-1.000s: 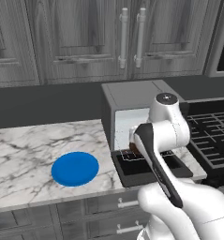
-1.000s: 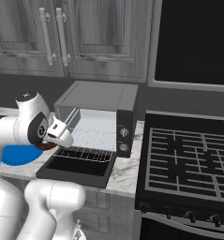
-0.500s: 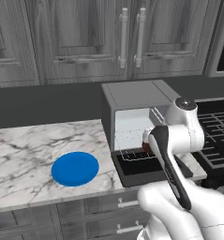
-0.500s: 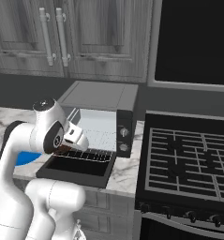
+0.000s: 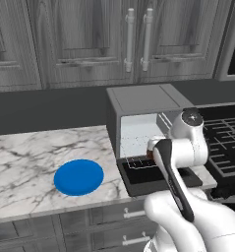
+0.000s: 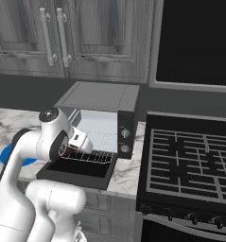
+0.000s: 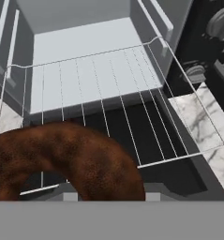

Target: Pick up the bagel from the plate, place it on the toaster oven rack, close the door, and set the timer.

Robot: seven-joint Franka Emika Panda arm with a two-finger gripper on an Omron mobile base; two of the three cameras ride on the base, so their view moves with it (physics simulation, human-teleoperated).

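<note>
One bagel (image 7: pixel 62 159) pinched in jaws, hanging above front edge of toaster oven rack (image 7: pixel 108 93), over dropped-open door (image 5: pixel 158 179). Plate (image 5: pixel 79 177) bare, well left of rack. Advice: carry bagel deeper over rack middle, lower till touching wires, release level; keep wrist clear of door.

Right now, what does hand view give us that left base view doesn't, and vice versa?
Hand view alone: the bagel up close, held over the pulled-out toaster oven rack, plus the oven's knobs beside a patch of marble.

Left base view alone: the plate, bare on the marble counter, the wood-grain cabinet doors, and the arm reaching in.

Both: the oven's light grey interior, the rack, and the open door lying flat in front.
</note>
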